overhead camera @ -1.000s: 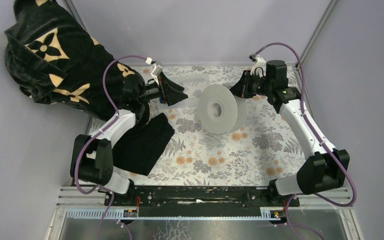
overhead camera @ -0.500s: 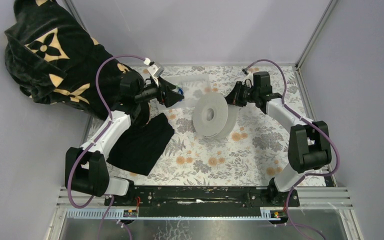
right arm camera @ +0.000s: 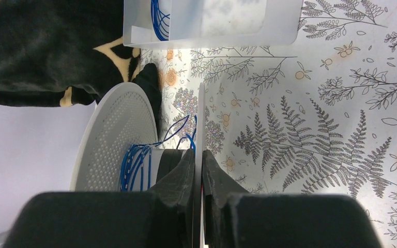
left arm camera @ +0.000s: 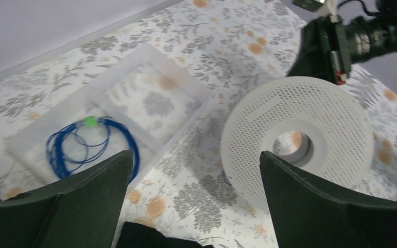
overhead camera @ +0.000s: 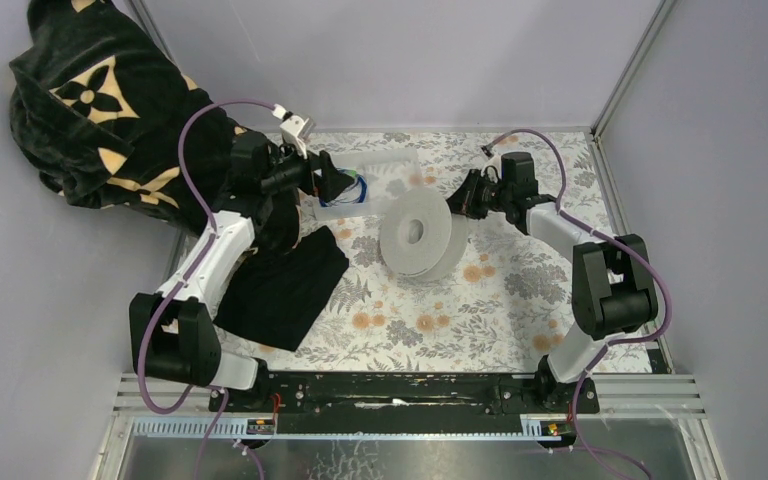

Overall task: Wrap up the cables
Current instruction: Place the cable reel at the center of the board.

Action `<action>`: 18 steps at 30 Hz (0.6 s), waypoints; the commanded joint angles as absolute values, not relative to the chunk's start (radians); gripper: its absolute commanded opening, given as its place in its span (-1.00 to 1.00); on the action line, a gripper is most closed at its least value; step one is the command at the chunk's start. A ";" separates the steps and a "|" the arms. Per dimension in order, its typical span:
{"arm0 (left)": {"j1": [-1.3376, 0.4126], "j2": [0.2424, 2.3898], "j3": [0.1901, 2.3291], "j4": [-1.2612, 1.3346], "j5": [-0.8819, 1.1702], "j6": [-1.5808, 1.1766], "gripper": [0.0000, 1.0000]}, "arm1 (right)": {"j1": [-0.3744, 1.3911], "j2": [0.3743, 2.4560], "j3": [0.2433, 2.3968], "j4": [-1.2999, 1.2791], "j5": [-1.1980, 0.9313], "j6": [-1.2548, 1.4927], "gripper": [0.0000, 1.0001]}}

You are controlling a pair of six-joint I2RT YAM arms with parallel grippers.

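Note:
A loose coil of thin blue cables [left arm camera: 134, 154] lies in a clear plastic tray [left arm camera: 207, 98] at the back of the table, with a small green tag on it. My left gripper [left arm camera: 195, 160] hangs open high over the tray's left end, holding nothing. A white perforated spool [overhead camera: 415, 235] stands tilted mid-table. More blue cables [right arm camera: 134, 165] are wound on its hub, with a strand trailing off. My right gripper [right arm camera: 201, 155] is shut on the thin edge of the spool's flange [right arm camera: 113, 139].
A black cloth [overhead camera: 290, 285] lies on the floral tabletop left of the spool. A black garment with tan flower marks [overhead camera: 90, 110] is heaped at the back left. Metal frame posts stand at the back corners.
My left gripper opened wide and drew back left, uncovering the blue coil in the tray. My right arm folded in, shifting the spool slightly left and tipping it flatter.

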State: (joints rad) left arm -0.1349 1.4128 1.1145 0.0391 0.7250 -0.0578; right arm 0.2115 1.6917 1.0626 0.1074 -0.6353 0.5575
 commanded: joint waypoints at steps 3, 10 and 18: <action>-0.086 1.380 1.157 -0.027 0.571 -0.011 1.00 | 0.225 1.683 1.043 0.225 -0.700 0.624 -1.00; -0.039 1.289 1.107 0.027 0.519 -0.010 1.00 | 0.245 1.681 1.008 0.253 -0.696 0.639 -1.00; -0.036 1.275 1.117 -0.008 0.548 -0.043 1.00 | 0.273 1.733 0.998 0.293 -0.710 0.658 -1.00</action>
